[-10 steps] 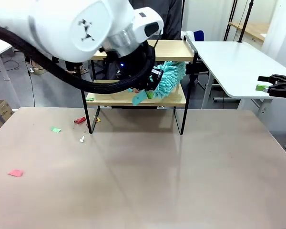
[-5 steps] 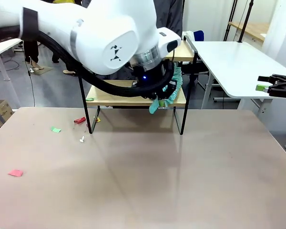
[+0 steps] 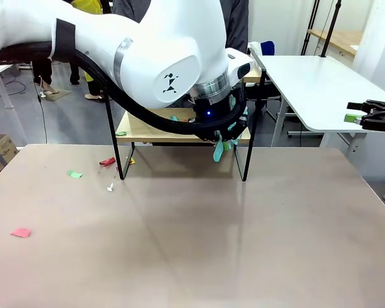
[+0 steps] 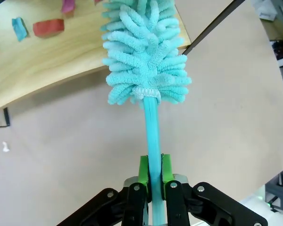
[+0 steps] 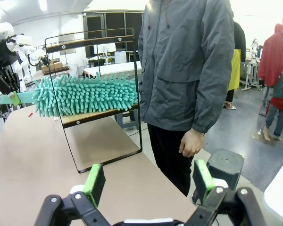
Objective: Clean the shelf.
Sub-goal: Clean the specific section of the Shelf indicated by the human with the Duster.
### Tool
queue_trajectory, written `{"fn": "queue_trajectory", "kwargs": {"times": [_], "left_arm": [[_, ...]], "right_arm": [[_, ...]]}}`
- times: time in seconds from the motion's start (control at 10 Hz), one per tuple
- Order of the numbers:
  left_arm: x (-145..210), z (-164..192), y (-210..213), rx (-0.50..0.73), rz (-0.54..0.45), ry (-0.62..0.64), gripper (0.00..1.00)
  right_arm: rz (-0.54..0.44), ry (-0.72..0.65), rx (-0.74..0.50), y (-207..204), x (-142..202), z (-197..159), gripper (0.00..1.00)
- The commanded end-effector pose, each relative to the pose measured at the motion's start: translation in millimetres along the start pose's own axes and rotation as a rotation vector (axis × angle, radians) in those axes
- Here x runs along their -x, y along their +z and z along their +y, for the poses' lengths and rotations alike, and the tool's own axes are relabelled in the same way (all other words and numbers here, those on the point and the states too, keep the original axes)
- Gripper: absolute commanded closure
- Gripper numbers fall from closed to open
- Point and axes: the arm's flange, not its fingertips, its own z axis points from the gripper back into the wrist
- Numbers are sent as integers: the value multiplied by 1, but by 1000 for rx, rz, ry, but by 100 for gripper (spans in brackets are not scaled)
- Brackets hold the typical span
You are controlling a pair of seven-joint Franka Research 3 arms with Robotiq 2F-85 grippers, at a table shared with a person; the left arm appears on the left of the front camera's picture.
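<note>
left tool (image 4: 152, 165) clamps fluffy turquoise duster (image 4: 146, 52) by handle | head on wooden black-framed shelf (image 3: 135, 133), placed to sweep coloured scraps (image 4: 48, 27) | right tool (image 5: 150, 181) wide, idle

A lab-like work hall: white worktable (image 3: 314, 83), black equipment stands (image 3: 332, 24), bare grey floor (image 3: 58, 122).

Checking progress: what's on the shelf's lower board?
The duster head rests on the lower board, a red scrap and a blue scrap beside it; anything under its fibres is hidden.
</note>
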Motion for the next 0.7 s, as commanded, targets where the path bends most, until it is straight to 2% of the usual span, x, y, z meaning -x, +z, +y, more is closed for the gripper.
{"fn": "queue_trajectory", "kwargs": {"times": [0.0,0.2,0.3,0.6], "left_arm": [[-3,14,6,-41,10,22,87],[-1,47,11,-54,94,40,87],[4,67,15,-91,102,72,87],[19,128,37,-287,137,135,87]], "right_arm": [[4,-12,10,-2,-6,0,0],[4,-12,10,-2,-6,0,0],[4,-12,10,-2,-6,0,0],[4,-12,10,-2,-6,0,0]]}}
